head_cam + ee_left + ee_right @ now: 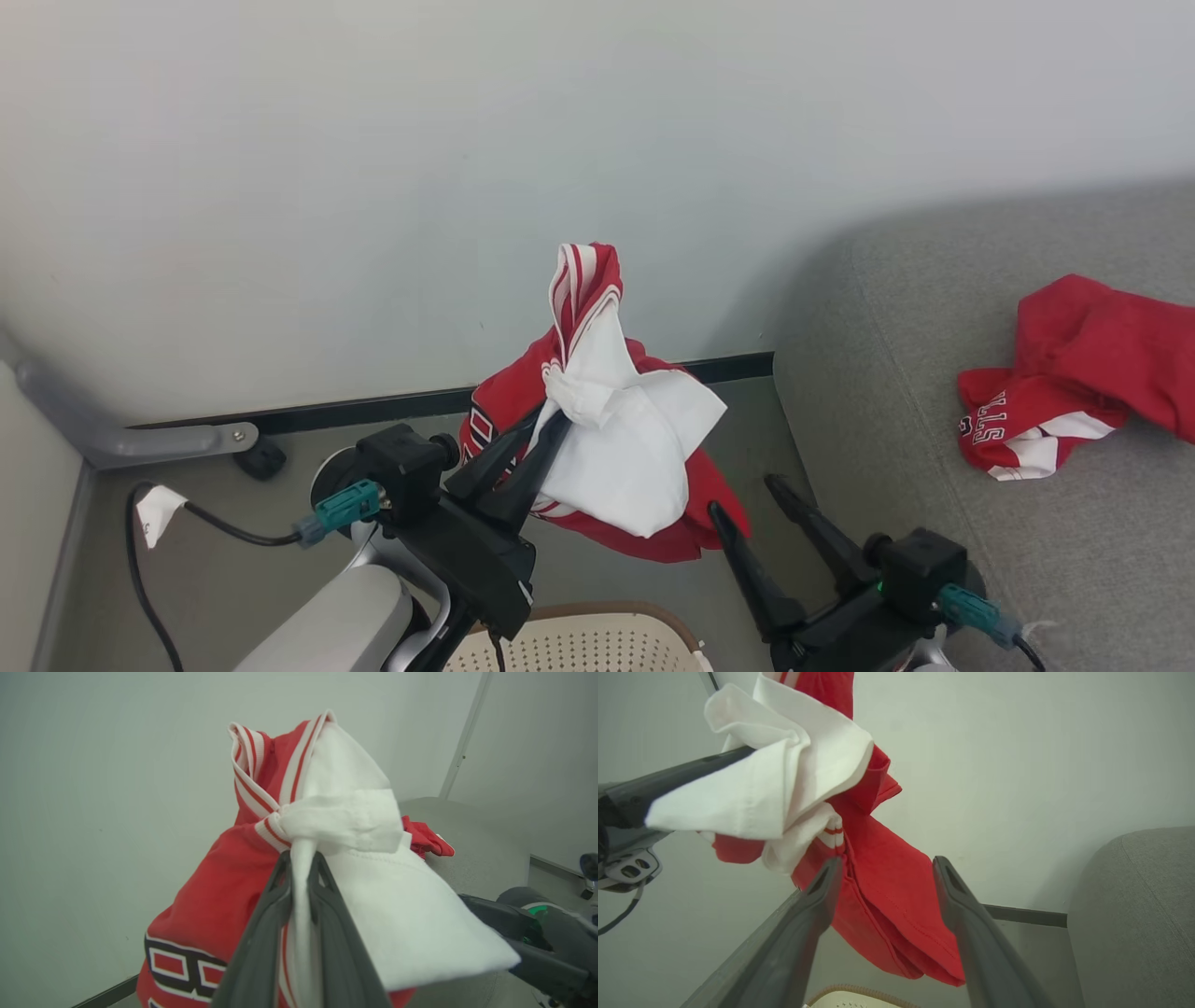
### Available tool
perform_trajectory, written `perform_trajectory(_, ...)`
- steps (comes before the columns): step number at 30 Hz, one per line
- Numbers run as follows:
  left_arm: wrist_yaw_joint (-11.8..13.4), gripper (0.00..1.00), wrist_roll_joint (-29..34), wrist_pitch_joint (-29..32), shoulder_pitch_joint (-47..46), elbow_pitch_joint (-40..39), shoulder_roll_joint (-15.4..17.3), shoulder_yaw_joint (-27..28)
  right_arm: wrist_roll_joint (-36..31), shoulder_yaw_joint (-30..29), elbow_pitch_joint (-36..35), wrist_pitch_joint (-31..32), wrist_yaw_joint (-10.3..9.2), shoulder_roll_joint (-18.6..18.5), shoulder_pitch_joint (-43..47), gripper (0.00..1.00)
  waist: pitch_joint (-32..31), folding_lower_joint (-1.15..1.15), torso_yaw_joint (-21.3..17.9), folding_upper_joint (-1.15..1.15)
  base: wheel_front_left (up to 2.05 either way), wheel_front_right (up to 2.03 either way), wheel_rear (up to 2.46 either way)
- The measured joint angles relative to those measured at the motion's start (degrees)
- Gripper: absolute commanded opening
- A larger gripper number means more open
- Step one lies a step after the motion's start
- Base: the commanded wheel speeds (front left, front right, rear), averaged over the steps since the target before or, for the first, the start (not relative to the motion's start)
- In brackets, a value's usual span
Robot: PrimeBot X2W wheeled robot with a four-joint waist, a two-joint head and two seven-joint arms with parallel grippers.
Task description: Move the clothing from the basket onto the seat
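While the grey seat (pixel 934 392) filled the head view from 2 to 5 o'clock, 1 red lettered garment (pixel 1083 364) already lay on it at 3 o'clock, so about half the job looked done. The second garment (pixel 635 448), red with a white panel, hung at centre above the basket (pixel 597 644) at 6 o'clock, its long axis near vertical and its striped trim pointing to 12. The left gripper (pixel 553 425) was clamped on its white fold, while the right gripper (pixel 744 495), at 5 o'clock, stood spread wide and empty.
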Motion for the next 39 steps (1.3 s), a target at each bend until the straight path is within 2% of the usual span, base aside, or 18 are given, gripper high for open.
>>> perform_trajectory(10,0.58,0.0,0.0,0.41,-0.92,-3.03,-0.07,-0.11,-2.47,7.91,6.5,2.54,0.0,-0.15,-7.67,1.0,0.31,0.0,1.23,0.0,0.0,0.0,0.0)
perform_trajectory(15,0.57,0.0,0.0,1.1,-0.96,-4.11,-1.29,-0.88,-5.01,10.43,10.56,3.14,0.01,-0.31,-11.81,1.0,0.49,0.0,2.33,0.0,0.0,0.0,0.0)
perform_trajectory(23,0.57,0.0,-0.18,2.18,-0.94,-5.36,-1.41,-1.98,-4.36,12.49,16.33,2.48,0.02,1.85,-16.81,1.0,0.76,0.0,4.43,0.0,0.0,0.0,0.0)
perform_trajectory(28,0.56,0.0,-0.32,2.88,-0.93,-6.41,-1.37,-2.46,-3.11,16.37,19.79,1.46,0.02,2.76,-20.43,1.0,1.07,0.0,5.7,0.0,0.0,0.0,0.0)
perform_trajectory(29,0.56,0.0,-0.33,2.88,-0.91,-6.44,-1.25,-2.42,-2.69,17.02,20.33,1.3,0.02,2.82,-20.96,0.82,1.14,0.0,5.86,0.0,0.0,0.0,0.0)
perform_trajectory(30,0.56,0.0,-0.35,2.93,-0.9,-6.47,-1.12,-2.4,-2.42,17.45,20.92,0.93,0.03,2.92,-21.43,0.37,1.2,0.0,5.97,0.0,0.0,0.0,0.0)
perform_trajectory(31,0.56,0.0,-0.35,2.93,-0.9,-6.47,-1.12,-2.4,-2.42,17.45,20.92,0.93,0.03,2.92,-21.43,0.0,1.2,0.0,5.97,0.0,0.0,0.0,0.0)
perform_trajectory(39,0.59,0.0,-1.0,3.22,-0.6,-6.14,-0.15,-1.94,1.23,16.37,23.05,-1.01,0.07,3.28,-21.92,0.0,1.29,0.0,6.1,0.0,0.0,0.0,0.0)
